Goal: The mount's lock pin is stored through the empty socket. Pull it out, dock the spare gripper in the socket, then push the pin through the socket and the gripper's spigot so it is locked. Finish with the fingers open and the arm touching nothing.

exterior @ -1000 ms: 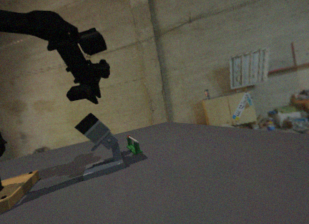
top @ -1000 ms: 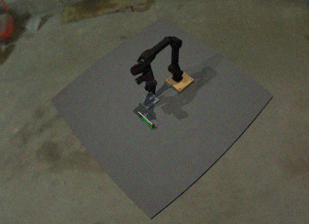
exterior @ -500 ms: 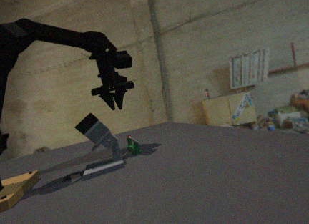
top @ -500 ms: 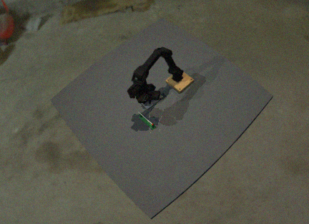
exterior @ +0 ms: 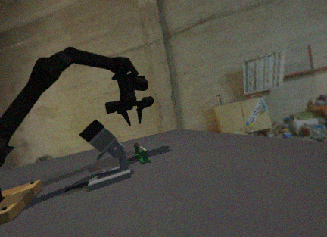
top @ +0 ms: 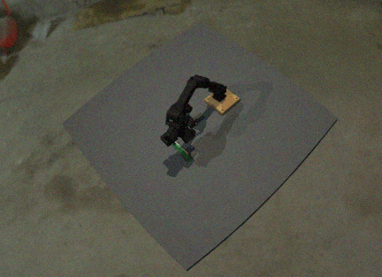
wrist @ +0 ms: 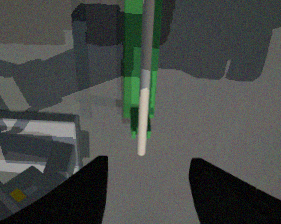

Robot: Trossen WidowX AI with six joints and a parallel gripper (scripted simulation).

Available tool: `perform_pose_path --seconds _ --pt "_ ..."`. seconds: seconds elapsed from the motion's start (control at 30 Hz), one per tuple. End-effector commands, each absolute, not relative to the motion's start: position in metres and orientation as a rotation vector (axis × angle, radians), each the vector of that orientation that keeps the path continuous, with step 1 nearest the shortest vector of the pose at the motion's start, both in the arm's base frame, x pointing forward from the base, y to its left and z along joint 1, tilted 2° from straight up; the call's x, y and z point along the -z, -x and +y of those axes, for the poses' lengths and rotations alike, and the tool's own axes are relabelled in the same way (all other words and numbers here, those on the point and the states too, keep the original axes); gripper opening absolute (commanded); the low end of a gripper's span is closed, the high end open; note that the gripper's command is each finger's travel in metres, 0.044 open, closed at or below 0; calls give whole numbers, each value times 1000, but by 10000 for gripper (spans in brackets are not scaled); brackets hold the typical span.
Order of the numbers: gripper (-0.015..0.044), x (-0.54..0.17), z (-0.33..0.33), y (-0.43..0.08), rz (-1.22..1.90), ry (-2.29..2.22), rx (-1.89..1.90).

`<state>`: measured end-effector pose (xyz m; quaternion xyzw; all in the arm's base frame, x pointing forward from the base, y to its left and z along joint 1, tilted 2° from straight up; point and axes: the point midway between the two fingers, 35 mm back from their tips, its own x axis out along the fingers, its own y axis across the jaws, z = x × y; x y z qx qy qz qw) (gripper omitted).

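A green holder (top: 187,156) (exterior: 144,157) (wrist: 132,92) stands on the mat. A thin rod (wrist: 143,115), grey with a pale end, runs along its top, and a small red end shows in the exterior view. Just beside it stands a grey fixture (exterior: 105,142) on a flat base (exterior: 113,176), with a tilted body and a black squarish top. I cannot tell which part is socket or spare gripper. My gripper (exterior: 135,124) (wrist: 149,167) points down above the green holder, open part way and empty. In the wrist view the rod's pale end lies just ahead of the space between the fingertips.
The arm's wooden base plate (top: 227,106) (exterior: 23,196) lies behind the fixture. The grey mat (top: 248,167) (exterior: 227,188) carries all these things. In the wrist view the fixture's pale-edged base (wrist: 46,129) is at the left, near the left finger. The arm hides the fixture in the top view.
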<state>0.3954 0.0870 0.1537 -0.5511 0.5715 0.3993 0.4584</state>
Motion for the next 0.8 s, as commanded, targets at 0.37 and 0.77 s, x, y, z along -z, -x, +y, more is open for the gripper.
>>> perform_pose_path --seconds 0.37,0.77 --pt "180 -121 85 -401 1409 1398 -1002" --pt "180 -81 83 -401 1420 1397 -1008"
